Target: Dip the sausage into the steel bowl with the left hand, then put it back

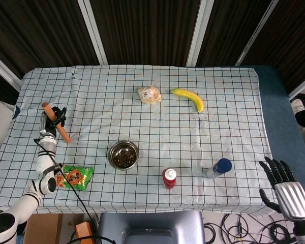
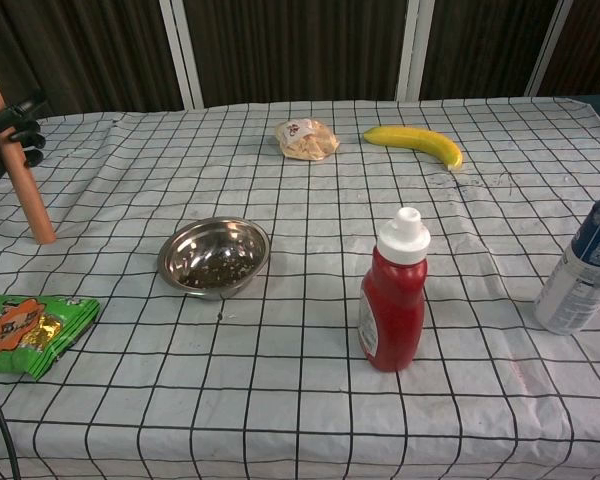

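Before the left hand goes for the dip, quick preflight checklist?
1. Sausage held by left hand: ok, gripped near its middle.
2. Sausage off the table: cannot tell; its lower end is at or near the cloth.
3. Bowl upright, opening unobstructed: ok.
4. Path from sausage to bowl free: ok; snack pack lies nearer the front edge.
5. Ketchup bottle clear of bowl: ok, stands to its right.
6. Right hand out of the way: ok, off the table's right corner, empty.

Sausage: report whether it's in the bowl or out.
Out. The left hand holds the sausage nearly upright at the table's left side, well apart from the steel bowl.
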You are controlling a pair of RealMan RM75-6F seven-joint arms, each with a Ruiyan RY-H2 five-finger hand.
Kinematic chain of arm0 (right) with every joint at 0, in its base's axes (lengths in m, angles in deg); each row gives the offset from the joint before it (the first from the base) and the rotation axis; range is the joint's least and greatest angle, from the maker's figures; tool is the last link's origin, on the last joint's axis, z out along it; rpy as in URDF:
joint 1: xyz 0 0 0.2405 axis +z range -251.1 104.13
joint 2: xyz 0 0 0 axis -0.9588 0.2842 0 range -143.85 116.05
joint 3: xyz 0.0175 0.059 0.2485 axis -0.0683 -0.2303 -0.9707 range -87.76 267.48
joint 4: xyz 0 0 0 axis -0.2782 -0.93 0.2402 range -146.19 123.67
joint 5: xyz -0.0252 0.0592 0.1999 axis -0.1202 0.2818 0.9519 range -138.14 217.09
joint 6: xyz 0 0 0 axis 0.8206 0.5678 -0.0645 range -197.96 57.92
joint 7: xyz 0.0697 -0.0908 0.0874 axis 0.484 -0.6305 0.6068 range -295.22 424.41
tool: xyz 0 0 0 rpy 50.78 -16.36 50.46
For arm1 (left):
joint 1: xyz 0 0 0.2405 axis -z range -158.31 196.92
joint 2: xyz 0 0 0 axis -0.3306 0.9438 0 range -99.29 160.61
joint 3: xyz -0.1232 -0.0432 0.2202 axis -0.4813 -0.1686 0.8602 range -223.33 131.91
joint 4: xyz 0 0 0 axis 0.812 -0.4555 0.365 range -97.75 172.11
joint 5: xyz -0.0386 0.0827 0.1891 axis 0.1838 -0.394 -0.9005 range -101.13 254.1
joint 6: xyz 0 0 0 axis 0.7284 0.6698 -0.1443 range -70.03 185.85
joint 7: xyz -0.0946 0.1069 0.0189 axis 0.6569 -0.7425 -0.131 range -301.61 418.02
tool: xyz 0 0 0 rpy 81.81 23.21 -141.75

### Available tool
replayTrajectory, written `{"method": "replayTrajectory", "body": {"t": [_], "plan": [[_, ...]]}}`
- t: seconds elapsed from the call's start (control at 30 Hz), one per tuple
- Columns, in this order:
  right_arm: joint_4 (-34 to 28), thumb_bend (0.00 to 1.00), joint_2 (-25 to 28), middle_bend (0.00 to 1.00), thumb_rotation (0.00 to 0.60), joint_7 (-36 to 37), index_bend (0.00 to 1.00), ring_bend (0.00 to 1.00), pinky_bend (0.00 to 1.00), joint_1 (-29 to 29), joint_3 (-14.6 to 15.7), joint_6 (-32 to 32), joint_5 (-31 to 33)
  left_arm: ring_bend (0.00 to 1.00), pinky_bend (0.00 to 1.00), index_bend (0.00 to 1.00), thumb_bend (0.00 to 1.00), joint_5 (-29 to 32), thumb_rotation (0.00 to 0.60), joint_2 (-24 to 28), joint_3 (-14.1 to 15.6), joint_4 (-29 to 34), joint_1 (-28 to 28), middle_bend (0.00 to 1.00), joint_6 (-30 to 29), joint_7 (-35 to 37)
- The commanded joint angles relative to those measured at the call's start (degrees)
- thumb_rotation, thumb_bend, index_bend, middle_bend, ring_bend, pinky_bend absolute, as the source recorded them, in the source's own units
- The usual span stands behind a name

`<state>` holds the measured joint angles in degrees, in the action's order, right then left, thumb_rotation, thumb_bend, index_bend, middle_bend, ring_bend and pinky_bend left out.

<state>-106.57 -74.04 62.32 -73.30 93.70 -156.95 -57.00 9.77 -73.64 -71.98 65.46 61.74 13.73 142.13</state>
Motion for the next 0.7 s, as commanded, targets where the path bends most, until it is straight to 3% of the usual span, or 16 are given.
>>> {"method": "replayTrajectory", "body": {"t": [0.03,0.1,0.13,0.2,0.3,0.53,0.7], "plan": [[0.0,0.38,0.0,0.00,0.600,-0.1,0.00,0.00,0.00,0.0,0.0,0.2,0.0,0.82,1.00,0.94,0.28,0.0,0.497,-0.1,0.1,0.0,0.0,1.00,0.0,-0.1],[-0.1,0.38,0.0,0.00,0.600,-0.2,0.00,0.00,0.00,0.1,0.0,0.3,0.1,0.89,1.00,0.99,0.38,0.1,0.564,-0.4,-0.1,-0.3,0.1,1.00,-0.2,-0.8],[-0.1,0.38,0.0,0.00,0.600,-0.2,0.00,0.00,0.00,0.1,0.1,0.4,0.0,0.92,1.00,1.00,0.48,0.4,0.596,-0.7,-0.4,-0.4,0.1,1.00,-0.8,-1.0],[-0.1,0.38,0.0,0.00,0.600,-0.3,0.00,0.00,0.00,0.1,0.1,0.5,0.1,0.95,1.00,1.00,0.72,0.5,0.600,-1.4,-1.0,-0.3,-0.1,1.00,-4.0,-1.5],[-0.1,0.38,0.0,0.00,0.600,-0.4,0.00,0.00,0.00,0.3,0.1,0.8,0.1,0.97,1.00,1.00,0.89,0.3,0.600,-1.8,-1.3,0.0,-0.3,1.00,-6.6,-2.1],[-0.2,0.38,-0.1,0.00,0.600,-0.8,0.00,0.00,0.00,0.5,0.3,1.5,0.1,1.00,1.00,1.00,0.98,0.6,0.600,-2.6,-2.9,3.3,-1.7,1.00,-16.3,-4.9],[-0.4,0.38,-0.3,0.00,0.600,-1.4,0.00,0.00,0.00,0.7,0.5,2.1,0.0,0.99,1.00,1.00,0.99,-3.3,0.600,-1.1,-0.7,13.8,-4.1,1.00,-25.1,-8.1]]}}
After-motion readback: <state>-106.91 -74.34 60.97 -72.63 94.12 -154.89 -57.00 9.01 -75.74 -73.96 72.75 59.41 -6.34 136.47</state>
